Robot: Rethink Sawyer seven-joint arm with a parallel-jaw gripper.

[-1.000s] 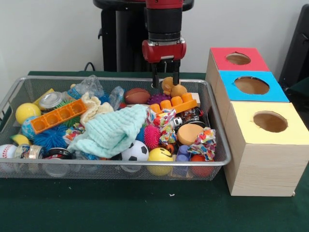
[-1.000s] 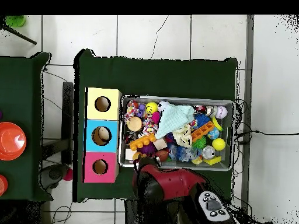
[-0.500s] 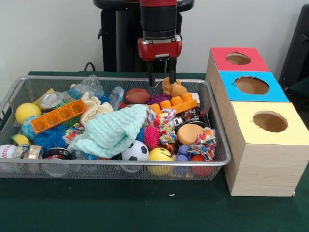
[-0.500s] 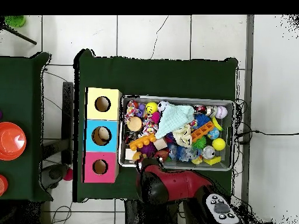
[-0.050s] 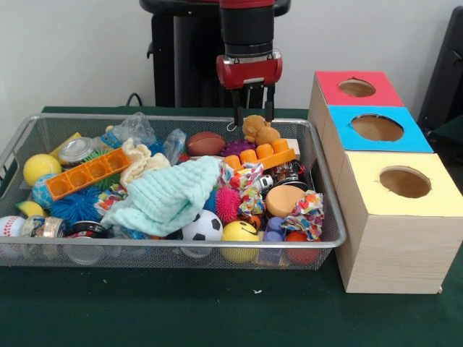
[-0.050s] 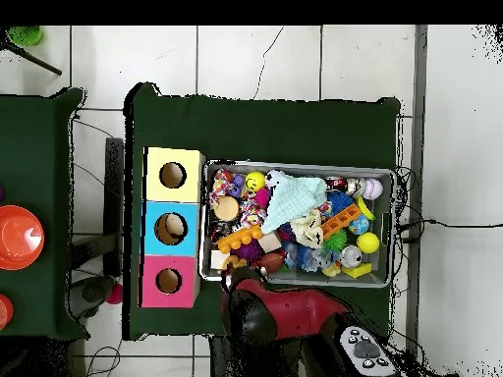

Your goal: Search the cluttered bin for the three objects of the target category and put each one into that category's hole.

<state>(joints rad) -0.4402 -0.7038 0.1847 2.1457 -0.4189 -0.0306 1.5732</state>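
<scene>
A wire bin (image 5: pixel 173 119) (image 6: pixel 295 165) holds a heap of toys. Among them are balls, an orange brick (image 5: pixel 262 155), a mint cloth (image 5: pixel 168 194) and a small tan stuffed animal (image 5: pixel 260 131) at the back right. My gripper (image 5: pixel 253 116) hangs open just over that animal, one finger on each side of its head, and holds nothing. In the overhead view the red arm (image 6: pixel 280 312) covers the gripper. Beside the bin stand three boxes with round holes: red (image 5: pixel 357 87), blue (image 5: pixel 376 128) and yellow (image 5: pixel 404 182).
An orange tray (image 5: pixel 87 173), a soccer ball (image 5: pixel 202 228), a yellow smiley ball (image 5: pixel 240 235), a brown football (image 5: pixel 205 143) and a tin can (image 5: pixel 75 150) crowd the bin. In the overhead view an orange bowl sits on a side table.
The gripper rose a little from around the stuffed animal, drifted left, then came back right above it. It stays open. The toys have not moved.
</scene>
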